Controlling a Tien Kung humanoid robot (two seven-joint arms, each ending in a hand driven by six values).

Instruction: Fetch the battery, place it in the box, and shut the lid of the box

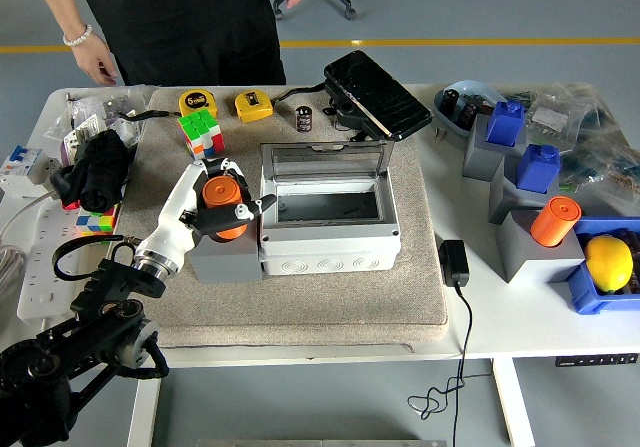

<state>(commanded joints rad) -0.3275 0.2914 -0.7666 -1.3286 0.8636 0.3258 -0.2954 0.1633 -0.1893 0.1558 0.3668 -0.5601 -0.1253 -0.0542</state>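
Note:
My left hand (222,205) is shut on the orange cylindrical battery (222,193), holding it just above a grey block (226,258) at the left side of the white box (328,235). The box stands in the middle of the beige mat (300,297) with its clear lid (323,157) raised upright at the back, and its inside is bare. A second orange battery (553,220) stands on a grey block at the right. My right arm is out of view.
A person in black (185,17) stands behind the table, left of centre, one hand (100,62) hanging over the table edge. Rubik's cube (200,133), tape measures (253,105), a black device (376,95), a power adapter (453,263) and blue-topped blocks (520,152) surround the box.

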